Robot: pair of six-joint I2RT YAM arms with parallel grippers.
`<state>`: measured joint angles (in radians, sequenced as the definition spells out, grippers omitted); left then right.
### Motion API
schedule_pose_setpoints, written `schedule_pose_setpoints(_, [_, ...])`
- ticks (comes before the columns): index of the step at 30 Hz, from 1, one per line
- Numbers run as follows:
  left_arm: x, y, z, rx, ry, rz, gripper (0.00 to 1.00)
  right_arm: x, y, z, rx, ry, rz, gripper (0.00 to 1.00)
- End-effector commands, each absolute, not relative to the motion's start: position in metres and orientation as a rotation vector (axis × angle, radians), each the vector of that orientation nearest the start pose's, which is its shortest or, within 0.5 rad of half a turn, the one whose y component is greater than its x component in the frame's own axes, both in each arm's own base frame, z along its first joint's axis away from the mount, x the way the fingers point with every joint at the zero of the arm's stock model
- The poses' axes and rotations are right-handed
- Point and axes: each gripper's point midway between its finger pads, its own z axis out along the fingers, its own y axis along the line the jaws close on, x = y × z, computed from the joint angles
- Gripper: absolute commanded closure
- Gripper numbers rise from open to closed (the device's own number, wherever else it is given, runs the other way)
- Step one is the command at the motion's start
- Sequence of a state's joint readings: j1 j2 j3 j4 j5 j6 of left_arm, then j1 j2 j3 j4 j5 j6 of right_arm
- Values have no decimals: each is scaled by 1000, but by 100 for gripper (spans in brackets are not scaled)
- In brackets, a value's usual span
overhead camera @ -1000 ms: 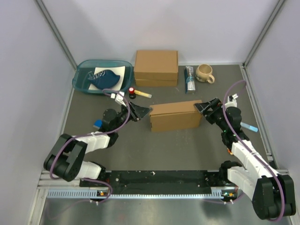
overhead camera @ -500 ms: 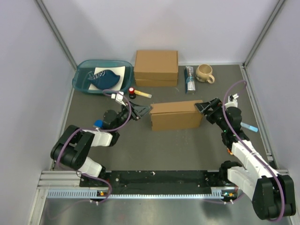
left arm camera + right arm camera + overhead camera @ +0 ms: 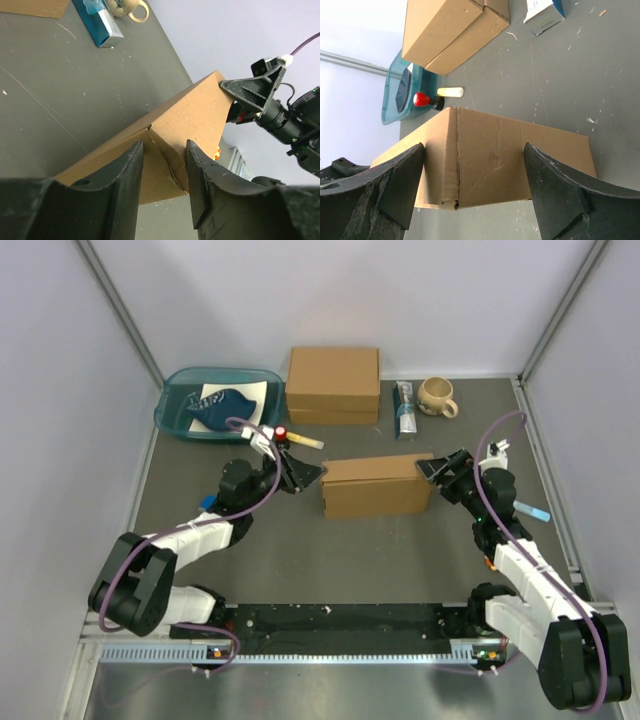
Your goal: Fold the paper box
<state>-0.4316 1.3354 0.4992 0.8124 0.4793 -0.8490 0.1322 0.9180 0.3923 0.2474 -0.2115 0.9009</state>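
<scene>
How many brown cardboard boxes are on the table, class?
2. One paper box sits mid-table; a thicker box stands at the back, between the blue tray and the mug. None seems hidden.

Left claw (image 3: 165, 145) fingers (image 3: 127, 175) are blocking the paper box (image 3: 195, 115) lower corner; mug (image 3: 131, 7) is getting cropped at the top edge.

Plain brown paper box (image 3: 375, 490), folded closed, stands upright, long side facing forward
</scene>
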Motion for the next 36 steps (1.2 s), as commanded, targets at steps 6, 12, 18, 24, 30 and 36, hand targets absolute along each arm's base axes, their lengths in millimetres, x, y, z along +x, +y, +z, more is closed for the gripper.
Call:
schedule_pose_setpoints(6, [261, -268, 109, 198, 2086, -1228, 89, 275, 109, 80, 596, 2142, 782, 22])
schedule_pose_setpoints(12, [249, -275, 85, 220, 2139, -1191, 98, 272, 108, 74, 595, 2158, 769, 22])
schedule_pose_setpoints(18, [245, -276, 70, 269, 2177, -1067, 100, 272, 107, 74, 584, 2162, 758, 23])
schedule_pose_setpoints(24, [237, -274, 44, 312, 2238, -905, 100, 267, 106, 67, 589, 2176, 751, 24])
schedule_pose_setpoints(30, [234, -260, 16, 275, 2290, -780, 100, 263, 104, 65, 587, 2186, 739, 24])
schedule_pose_setpoints(36, [237, -240, 4, 250, 2308, -622, 100, 263, 103, 70, 583, 2181, 731, 24])
